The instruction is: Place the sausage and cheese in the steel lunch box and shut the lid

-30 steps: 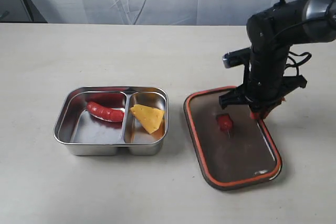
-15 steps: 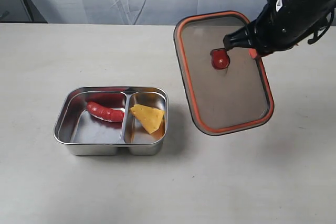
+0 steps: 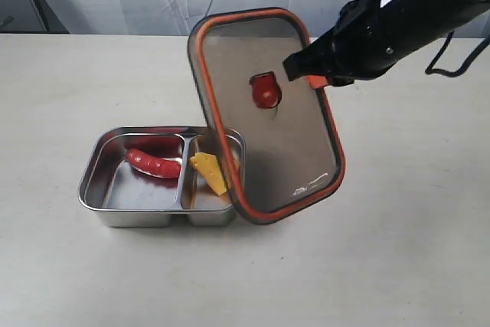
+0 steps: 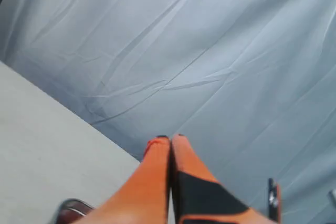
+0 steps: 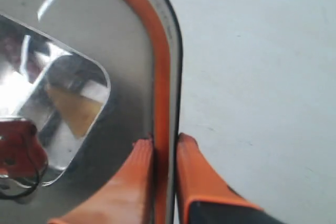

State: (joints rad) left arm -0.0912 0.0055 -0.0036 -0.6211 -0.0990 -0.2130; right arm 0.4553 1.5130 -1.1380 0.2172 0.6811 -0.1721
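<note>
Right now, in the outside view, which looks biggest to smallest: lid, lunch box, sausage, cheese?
1. The lid, lifted, perhaps nearer the camera.
2. The steel lunch box.
3. The sausage and the cheese: no ranking, the lid hides part of the cheese.

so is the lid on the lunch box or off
Off. The right gripper holds the lid by its rim, tilted in the air near the steel lunch box; the sausage and cheese show inside.
</note>
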